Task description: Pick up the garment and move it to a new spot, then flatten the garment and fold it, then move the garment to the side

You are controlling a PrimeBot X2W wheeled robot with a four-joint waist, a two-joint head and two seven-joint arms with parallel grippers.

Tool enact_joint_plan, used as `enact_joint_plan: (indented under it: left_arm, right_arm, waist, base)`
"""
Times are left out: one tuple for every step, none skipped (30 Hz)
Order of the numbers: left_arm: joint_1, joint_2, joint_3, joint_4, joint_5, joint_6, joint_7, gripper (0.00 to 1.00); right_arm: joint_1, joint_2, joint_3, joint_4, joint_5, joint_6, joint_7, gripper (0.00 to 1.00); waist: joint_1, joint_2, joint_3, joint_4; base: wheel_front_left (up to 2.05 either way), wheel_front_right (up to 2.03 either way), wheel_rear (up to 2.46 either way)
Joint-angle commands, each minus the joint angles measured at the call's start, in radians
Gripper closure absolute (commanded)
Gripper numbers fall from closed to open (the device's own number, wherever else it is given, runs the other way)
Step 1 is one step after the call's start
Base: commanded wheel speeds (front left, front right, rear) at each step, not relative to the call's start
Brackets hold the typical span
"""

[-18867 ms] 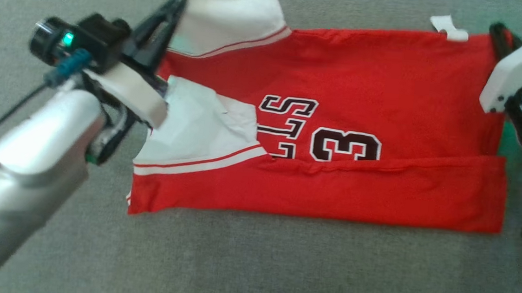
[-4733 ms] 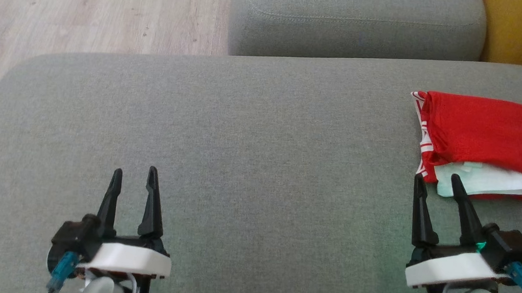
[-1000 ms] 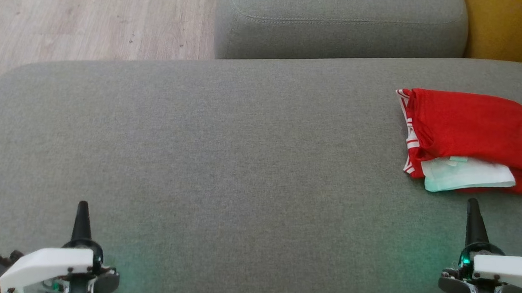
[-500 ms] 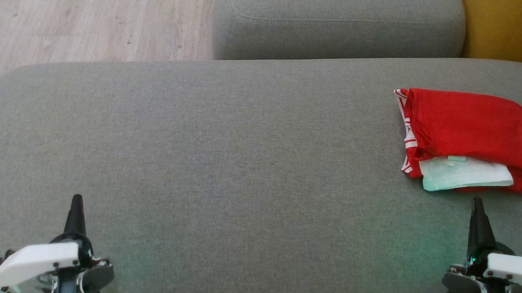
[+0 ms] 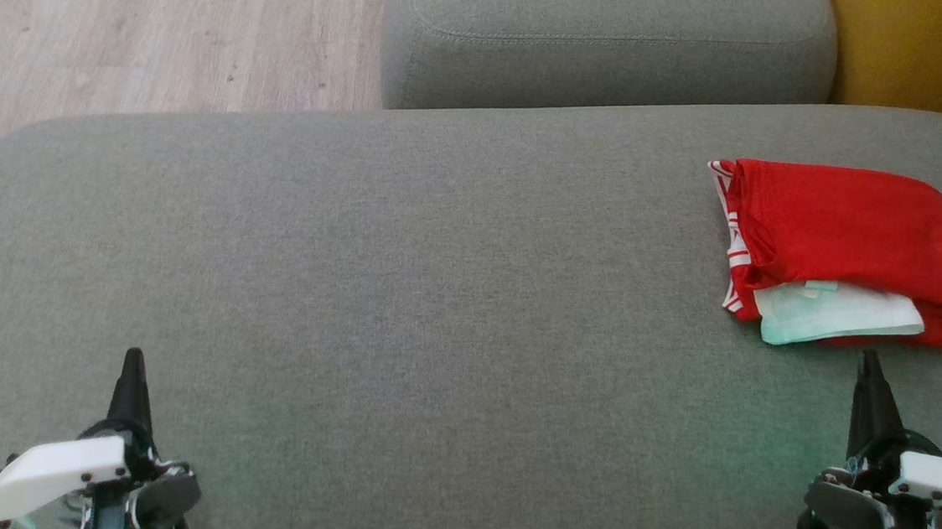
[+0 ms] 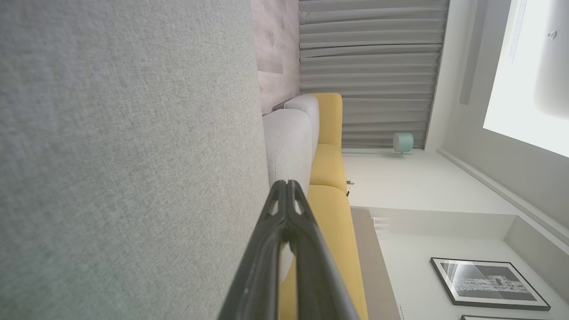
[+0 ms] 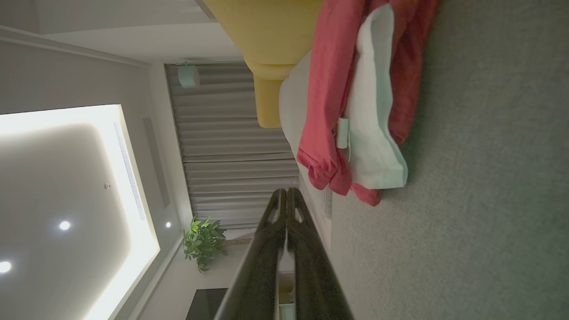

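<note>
The garment (image 5: 847, 244) is a red jersey with white trim, folded into a compact bundle at the right side of the grey cushion (image 5: 435, 295). A white layer sticks out from its near edge. In the right wrist view the garment (image 7: 355, 102) lies just beyond my fingertips, apart from them. My right gripper (image 5: 868, 363) is shut and empty, a short way in front of the bundle. My left gripper (image 5: 131, 360) is shut and empty at the lower left, far from the garment. Both wrist views show the fingers pressed together, the left gripper (image 6: 286, 183) and the right gripper (image 7: 284, 190).
A second grey cushion (image 5: 606, 40) stands behind the near one. Wooden floor (image 5: 120, 18) lies at the upper left and a yellow sofa part (image 5: 933, 49) at the upper right. The near cushion's edge curves down at the left.
Both grippers have stayed shut over the last second and shifted only slightly. The folded garment has not moved.
</note>
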Motion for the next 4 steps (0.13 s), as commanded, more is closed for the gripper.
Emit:
enact_joint_plan:
  left_arm:
    - [-0.052, 0.006, 0.039, -0.037, -0.006, -0.007, 0.007, 1.0]
    - [-0.052, 0.006, 0.039, -0.037, -0.006, -0.007, 0.007, 1.0]
    - [-0.052, 0.006, 0.039, -0.037, -0.006, -0.007, 0.007, 1.0]
    - [-0.052, 0.006, 0.039, -0.037, -0.006, -0.007, 0.007, 1.0]
  right_arm:
    - [-0.053, -0.018, 0.018, -0.039, 0.007, -0.001, 0.005, 1.0]
    - [-0.053, -0.018, 0.017, -0.039, 0.007, -0.001, 0.005, 1.0]
    - [-0.053, -0.018, 0.017, -0.039, 0.006, -0.001, 0.006, 1.0]
    - [-0.053, -0.017, 0.017, -0.039, 0.006, -0.001, 0.006, 1.0]
  waist:
    - [0.0, 0.0, 0.0, 0.0]
    - [0.0, 0.0, 0.0, 0.0]
    - [0.0, 0.0, 0.0, 0.0]
    - [0.0, 0.0, 0.0, 0.0]
  base:
    - [0.0, 0.0, 0.0]
    - [0.0, 0.0, 0.0]
    - [0.0, 0.0, 0.0]
    - [0.0, 0.0, 0.0]
